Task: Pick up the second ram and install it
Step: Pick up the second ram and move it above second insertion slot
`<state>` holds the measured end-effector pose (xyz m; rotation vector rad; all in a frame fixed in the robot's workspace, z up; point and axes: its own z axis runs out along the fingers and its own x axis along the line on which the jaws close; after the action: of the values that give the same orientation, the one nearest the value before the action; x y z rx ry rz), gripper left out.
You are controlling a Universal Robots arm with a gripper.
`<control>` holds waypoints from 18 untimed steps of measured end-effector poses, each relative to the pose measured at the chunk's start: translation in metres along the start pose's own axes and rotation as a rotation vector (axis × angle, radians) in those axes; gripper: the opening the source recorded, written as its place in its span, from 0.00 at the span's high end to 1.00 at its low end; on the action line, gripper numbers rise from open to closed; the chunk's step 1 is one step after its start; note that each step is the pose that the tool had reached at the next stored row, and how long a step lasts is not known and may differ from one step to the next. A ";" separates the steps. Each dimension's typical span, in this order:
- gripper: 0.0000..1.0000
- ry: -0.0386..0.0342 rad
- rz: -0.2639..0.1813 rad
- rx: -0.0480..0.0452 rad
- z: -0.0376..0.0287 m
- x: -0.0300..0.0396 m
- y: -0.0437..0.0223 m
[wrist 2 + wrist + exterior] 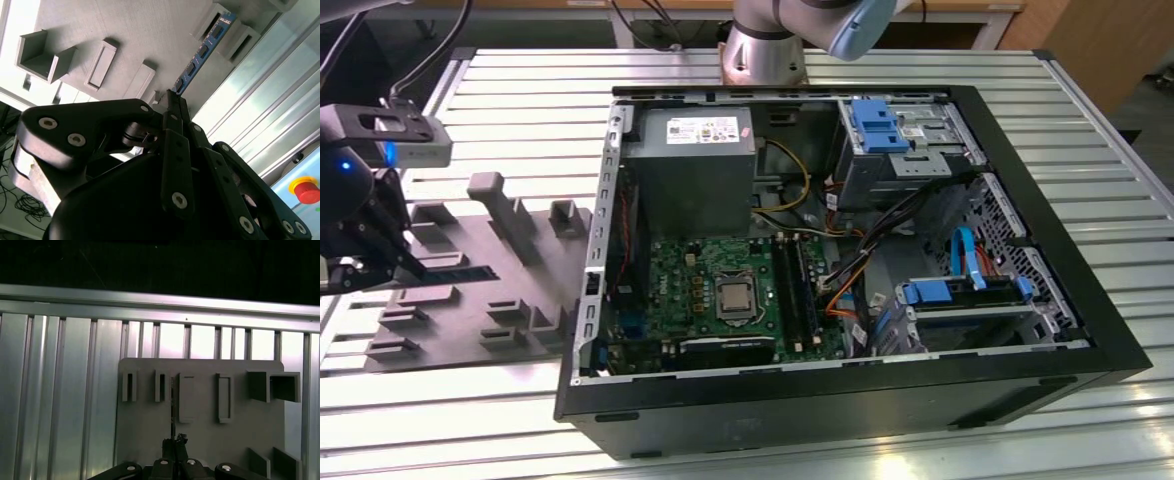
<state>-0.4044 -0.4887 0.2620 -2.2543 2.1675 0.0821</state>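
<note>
At the far left of the exterior view, the black gripper [411,268] leans down over a grey fixture block [460,315] with upright posts. The block lies flat on a slatted silver metal table [520,90] that runs the full width of the scene.

The second ram [460,272], a thin dark stick, is held by the gripper above the block. Its near end meets the gripper's tips. In the second wrist view the stick [202,54] looks blue with a row of dark chips and runs from over a pair of raised slots down to the gripper [172,97]. The jaws are pinched together on the end of the stick. In the first wrist view the ram [172,405] appears edge-on as a thin line, rising from the gripper [175,442] across the block [145,430].

Just to the right of the block, an open black computer case [854,410] lies on its side. Inside it are a grey power supply [687,170], a green motherboard [687,285] and blue drive brackets [881,125]. The arm's base [767,50] stands behind the case.

At the upper right, a wooden panel [1107,40] lies beyond the table's edge. The second wrist view shows a red push button [305,189] off the table.
</note>
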 end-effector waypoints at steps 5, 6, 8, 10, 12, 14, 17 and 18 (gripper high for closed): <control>0.88 -0.0012 0.000 0.0000 -0.0015 -0.0002 0.0000; 0.88 -0.0015 0.000 0.0000 -0.0018 -0.0002 0.0000; 0.88 -0.0019 0.000 -0.0001 -0.0026 -0.0003 0.0001; 0.88 -0.0026 0.000 0.0000 -0.0036 -0.0004 0.0001; 0.88 -0.0031 0.000 0.0000 -0.0048 -0.0004 0.0001; 0.88 -0.0038 0.000 0.0000 -0.0060 -0.0005 0.0001; 0.88 -0.0047 0.000 0.0001 -0.0076 -0.0007 0.0002; 0.88 -0.0050 0.000 0.0002 -0.0081 -0.0007 0.0002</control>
<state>-0.4044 -0.4883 0.2702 -2.2517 2.1648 0.0874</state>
